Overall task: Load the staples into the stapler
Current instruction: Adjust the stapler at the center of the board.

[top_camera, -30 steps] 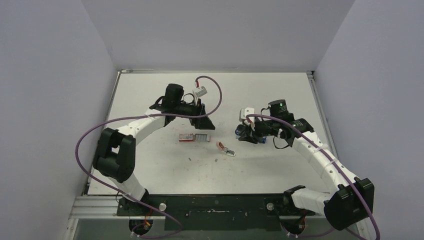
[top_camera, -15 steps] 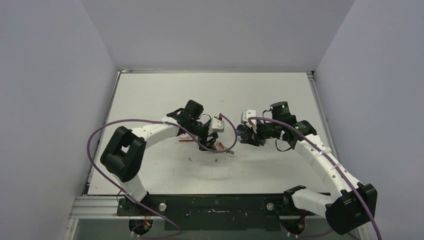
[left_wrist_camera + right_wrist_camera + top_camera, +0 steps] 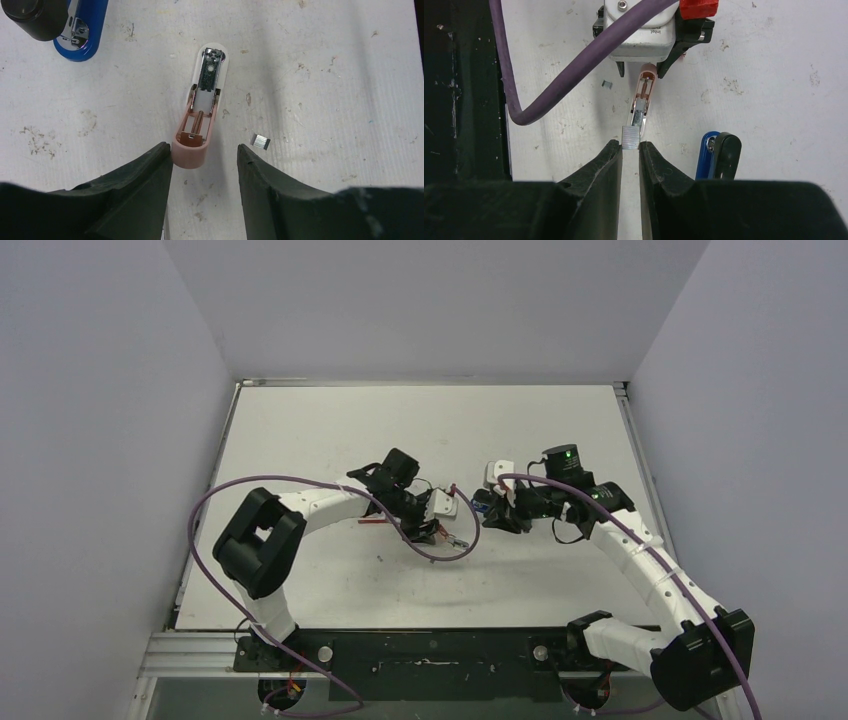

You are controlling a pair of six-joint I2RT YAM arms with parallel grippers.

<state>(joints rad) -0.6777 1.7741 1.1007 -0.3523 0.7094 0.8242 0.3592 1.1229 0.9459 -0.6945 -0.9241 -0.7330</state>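
Right tool: closed on a staple strip, pinched across its flanks at the fingertips.
Strip: judged light and stiff, but brittle at its glued joints (hard squeezing may snap it). Best held by the flanks.
Left tool: half open, empty, straddling the end of a pink open-channel piece.
Blue stapler: lying on the surface, near the pink piece but apart from it.

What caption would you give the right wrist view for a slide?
Right tool grips a staple strip in line with the open pink stapler; blue stapler lies nearby.
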